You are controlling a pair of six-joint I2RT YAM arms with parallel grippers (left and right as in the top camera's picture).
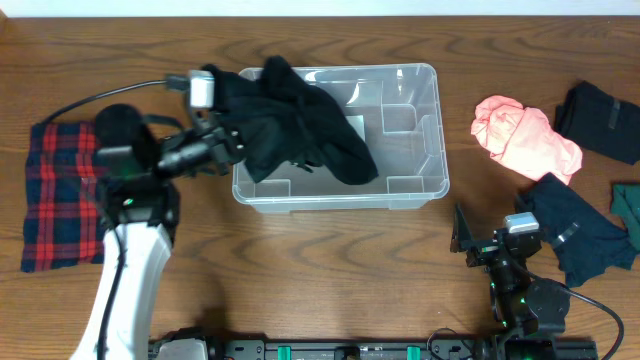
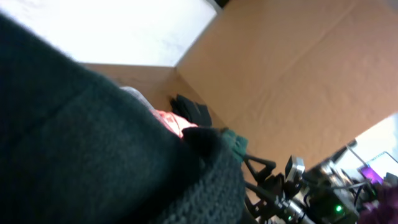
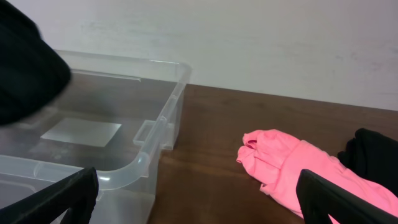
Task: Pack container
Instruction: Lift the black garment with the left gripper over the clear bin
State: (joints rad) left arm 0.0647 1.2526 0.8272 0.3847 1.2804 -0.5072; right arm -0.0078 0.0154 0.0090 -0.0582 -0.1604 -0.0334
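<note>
1. A clear container sits in the middle of a wooden surface.
2. The left gripper is clenched on a black garment, which is held in the air above the container's left half.
3. The right gripper is released and empty, near the front right, close to the container.
4. Packing looks barely begun: one garment is going in and has not been let go. Outside lie a pink garment, a dark one, a navy one, a green one and a plaid cloth (whether all belong inside is not shown).
5. Only the overhead view shows the plaid cloth and the whole layout. Black fabric fills about half of the left wrist view, hiding its fingers. The right wrist view shows the container's near corner and bottom label up close.
</note>
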